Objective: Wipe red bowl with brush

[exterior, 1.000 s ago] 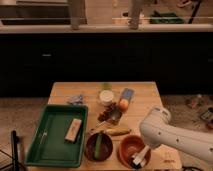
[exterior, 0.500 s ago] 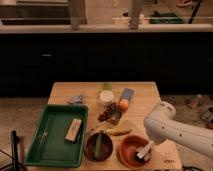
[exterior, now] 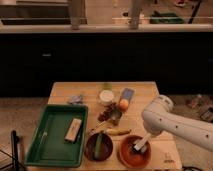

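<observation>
The red bowl [exterior: 134,152] sits at the front of the wooden table, right of the darker brown bowl [exterior: 99,146]. A small whitish brush [exterior: 140,145] is inside the red bowl, tilted, its upper end held at my gripper [exterior: 145,138], which reaches down from the white arm [exterior: 170,122] on the right. The gripper hovers over the bowl's right half, shut on the brush.
A green tray [exterior: 50,145] with a tan block [exterior: 73,130] lies at the left. A banana [exterior: 117,132], an orange fruit [exterior: 123,104], a white cup [exterior: 106,96], a blue packet [exterior: 127,93] and crumpled wrappers [exterior: 76,99] sit behind the bowls. The table edge lies just in front of both bowls.
The arm has shifted up and to the right, and the brush has moved slightly within the red bowl toward its back.
</observation>
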You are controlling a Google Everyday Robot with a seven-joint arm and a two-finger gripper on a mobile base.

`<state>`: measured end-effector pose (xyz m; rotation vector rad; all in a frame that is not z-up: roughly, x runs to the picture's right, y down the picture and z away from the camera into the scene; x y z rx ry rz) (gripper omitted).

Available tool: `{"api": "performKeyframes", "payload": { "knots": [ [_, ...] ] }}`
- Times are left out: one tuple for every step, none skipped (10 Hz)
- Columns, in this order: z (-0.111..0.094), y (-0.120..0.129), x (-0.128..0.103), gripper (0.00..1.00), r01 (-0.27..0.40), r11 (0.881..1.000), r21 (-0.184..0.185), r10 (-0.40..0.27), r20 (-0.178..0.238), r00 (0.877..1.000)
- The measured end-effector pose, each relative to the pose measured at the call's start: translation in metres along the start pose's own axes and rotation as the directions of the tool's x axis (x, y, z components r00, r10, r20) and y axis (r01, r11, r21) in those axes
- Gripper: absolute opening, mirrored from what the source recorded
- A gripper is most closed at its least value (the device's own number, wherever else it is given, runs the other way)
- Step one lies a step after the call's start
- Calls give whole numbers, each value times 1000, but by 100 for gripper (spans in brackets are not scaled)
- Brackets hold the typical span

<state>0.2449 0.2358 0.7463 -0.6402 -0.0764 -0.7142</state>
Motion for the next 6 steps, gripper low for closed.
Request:
{"api": "performKeyframes", "payload": {
  "knots": [
    [-4,-6,-5,0,6,1000,12,-6,7,1000],
    [-8,-11,-10,0,10,1000,23,-10,18,1000],
    [-16,-13,-15,0,10,999,32,-11,28,1000],
    [-21,-12,-19,0,9,999,32,-10,35,999],
    [-29,-12,-24,0,11,999,32,-13,44,999],
    [-35,-12,-28,0,14,999,30,-16,53,998]
  ]
}}
